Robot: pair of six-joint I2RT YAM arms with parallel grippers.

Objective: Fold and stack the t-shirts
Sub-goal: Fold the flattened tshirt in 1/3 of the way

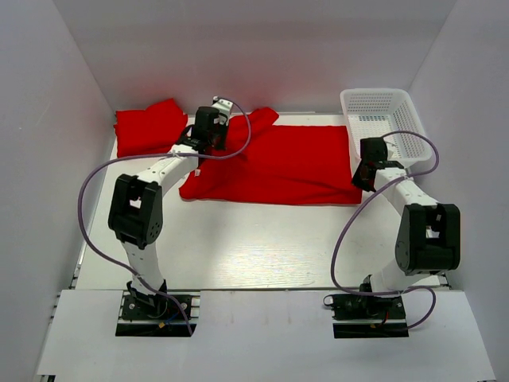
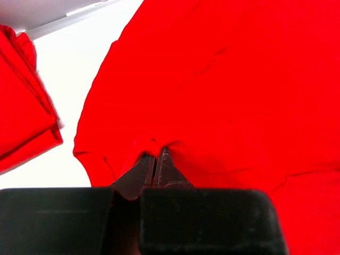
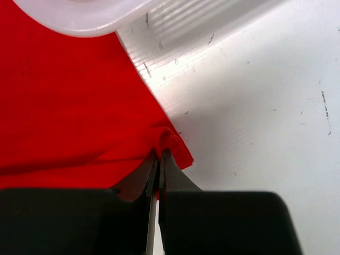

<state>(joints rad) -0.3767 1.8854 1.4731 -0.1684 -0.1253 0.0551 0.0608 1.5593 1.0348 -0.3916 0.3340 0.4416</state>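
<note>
Where the folded t-shirt (image 1: 149, 126) lies: far-left corner of the table (image 1: 262, 247), a compact red bundle, apart from the other shirt.
Left gripper (image 2: 155, 159): fingers pressed together, with a small ridge of red cloth pinched between their tips at the left end of the spread t-shirt (image 1: 278, 163).
Spread t-shirt: flat across the far middle of the table, reaching from the left gripper to the basket (image 1: 382, 99).
Right gripper (image 3: 158, 156): fingers all but closed, nipping the near right-hand corner of the spread t-shirt.
Basket: white mesh, far-right corner; its rim is right at the shirt's edge, but I cannot tell whether they touch.
</note>
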